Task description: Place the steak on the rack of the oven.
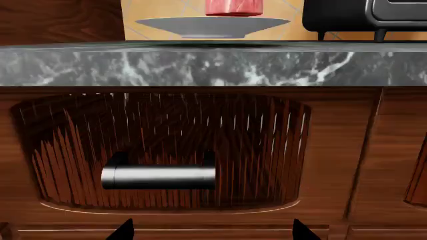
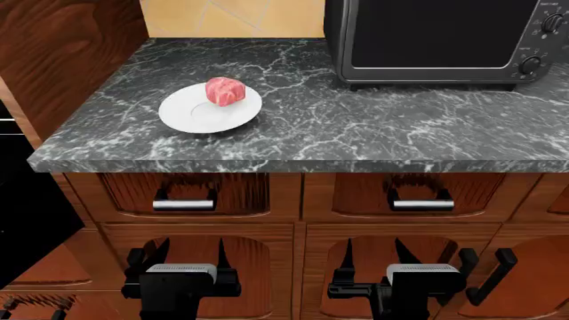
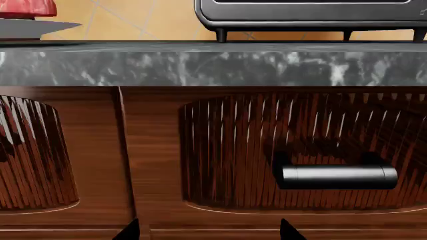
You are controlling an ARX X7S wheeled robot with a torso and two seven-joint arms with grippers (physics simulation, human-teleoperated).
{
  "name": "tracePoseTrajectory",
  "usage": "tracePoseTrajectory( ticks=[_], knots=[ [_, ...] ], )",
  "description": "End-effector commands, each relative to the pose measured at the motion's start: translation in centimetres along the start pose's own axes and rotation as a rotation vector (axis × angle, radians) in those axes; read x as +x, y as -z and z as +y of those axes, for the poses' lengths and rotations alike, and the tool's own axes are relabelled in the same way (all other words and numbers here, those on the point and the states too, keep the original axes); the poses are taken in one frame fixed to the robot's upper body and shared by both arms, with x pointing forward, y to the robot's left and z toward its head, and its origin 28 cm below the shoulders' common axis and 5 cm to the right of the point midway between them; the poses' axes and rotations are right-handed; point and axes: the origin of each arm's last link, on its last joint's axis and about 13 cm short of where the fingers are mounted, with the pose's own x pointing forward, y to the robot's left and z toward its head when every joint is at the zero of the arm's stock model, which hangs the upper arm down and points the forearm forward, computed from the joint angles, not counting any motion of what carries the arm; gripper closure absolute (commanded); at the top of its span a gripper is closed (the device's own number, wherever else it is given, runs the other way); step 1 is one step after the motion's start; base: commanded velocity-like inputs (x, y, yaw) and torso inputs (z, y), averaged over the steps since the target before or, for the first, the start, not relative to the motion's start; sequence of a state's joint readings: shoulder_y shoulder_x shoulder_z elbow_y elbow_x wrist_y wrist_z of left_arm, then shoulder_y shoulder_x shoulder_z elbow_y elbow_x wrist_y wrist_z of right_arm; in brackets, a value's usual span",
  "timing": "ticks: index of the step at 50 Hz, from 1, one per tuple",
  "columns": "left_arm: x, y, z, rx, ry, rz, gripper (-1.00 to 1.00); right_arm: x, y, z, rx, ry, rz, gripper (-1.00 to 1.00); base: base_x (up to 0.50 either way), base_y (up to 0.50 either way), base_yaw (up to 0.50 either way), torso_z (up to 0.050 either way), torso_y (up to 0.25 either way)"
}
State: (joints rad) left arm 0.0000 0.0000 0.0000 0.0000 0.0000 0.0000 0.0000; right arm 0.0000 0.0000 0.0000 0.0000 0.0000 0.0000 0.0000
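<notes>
A: What takes up most of the head view?

B: The dark marbled countertop (image 2: 356, 127), running across from about 9 o'clock to 3 o'clock. Under it sits the wooden cabinet front (image 2: 298, 220) with its recessed drawers.

A: And the black box at the back?

B: A countertop appliance with knobs (image 2: 444, 40), up at about 1 o'clock, standing on short feet. At the far 9 o'clock edge a black front (image 2: 18, 220) shows beside the cabinet; I cannot tell what it is.

A: The arms?

B: Both are low, near 6 o'clock, in front of the drawers. The left gripper (image 2: 182, 257) sits at about 7 o'clock, the right gripper (image 2: 404, 257) at about 5 o'clock. Each has its two dark fingers standing apart with nothing between them. In each wrist view the two fingertips show apart at the picture's edge, facing a drawer.

A: Where is the steak?

B: The steak (image 2: 224, 91) lies on the round white plate (image 2: 191, 115), toward the plate's 1 o'clock rim. The plate rests on the counter at about 10 o'clock, well apart from both grippers.

A: Smaller things?

B: Two silver drawer handles: the left handle (image 2: 184, 204) and the right handle (image 2: 422, 203), each above its own gripper.
</notes>
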Motion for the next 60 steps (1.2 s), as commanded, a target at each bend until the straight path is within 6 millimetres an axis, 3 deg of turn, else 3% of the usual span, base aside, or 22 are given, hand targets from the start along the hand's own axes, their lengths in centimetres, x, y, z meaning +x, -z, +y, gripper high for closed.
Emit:
tracePoseTrajectory(
  ticks=[1, 13, 38, 47, 60],
  knots=[
    [0.06, 0.06, 0.05, 0.006, -0.011, 0.011, -1.0, 0.01, 0.03, 0.05, -0.005, 0.002, 0.005, -1.0, 0.0, 0.0, 0.0, 0.0, 0.0],
    [0.08, -0.1, 0.04, -0.017, -0.005, 0.004, -1.0, -0.01, 0.15, -0.1, -0.005, 0.032, 0.024, -1.0, 0.0, 0.03, 0.0, 0.0, 0.0],
    [0.05, -0.02, 0.01, 0.0, -0.002, 0.011, -1.0, 0.02, 0.18, -0.12, -0.004, 0.034, 0.025, -1.0, 0.0, 0.5, 0.0, 0.0, 0.0],
    [0.04, -0.03, 0.06, -0.006, -0.004, 0.01, -1.0, 0.07, 0.24, -0.16, -0.002, 0.036, 0.023, -1.0, 0.0, 0.15, 0.0, 0.0, 0.0],
    [0.04, 0.0, 0.05, 0.0, -0.01, 0.014, -1.0, 0.03, 0.16, -0.09, 0.001, 0.034, 0.023, -1.0, 0.0, 0.0, 0.0, 0.047, 0.037]
  ],
)
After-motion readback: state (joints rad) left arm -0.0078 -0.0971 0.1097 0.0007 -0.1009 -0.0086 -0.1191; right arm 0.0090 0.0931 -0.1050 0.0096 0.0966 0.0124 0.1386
